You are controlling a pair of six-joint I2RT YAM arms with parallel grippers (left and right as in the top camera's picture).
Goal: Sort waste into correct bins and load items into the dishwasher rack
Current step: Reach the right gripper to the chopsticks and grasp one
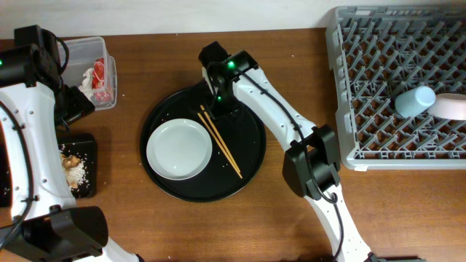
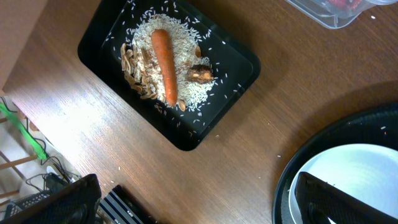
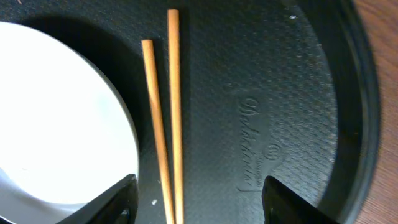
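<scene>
1. Chopsticks point(image 3: 168, 124) are lying on the round black tray point(image 3: 298, 74) between the right gripper's point(image 3: 202, 202) spread fingers, ungripped; white bowl point(image 1: 179, 149) is crowding them alongside.
2. Carrot point(image 2: 165, 65) and rice point(image 2: 186, 93) are sitting in the flat tray point(image 2: 236, 59); wrapper point(image 1: 98, 76) in the tub point(image 1: 108, 54); cup point(image 1: 415, 100) in the rack point(image 1: 364, 87).
3. Left gripper point(image 2: 202, 205) is hovering, fingers apart, empty.

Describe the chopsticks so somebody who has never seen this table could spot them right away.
Find the large round black tray in the middle of the wooden table, with a round white bowl on its left half. Right of the bowl lie the chopsticks, side by side on the tray floor. They are the only thin, pale wooden sticks in sight.
</scene>
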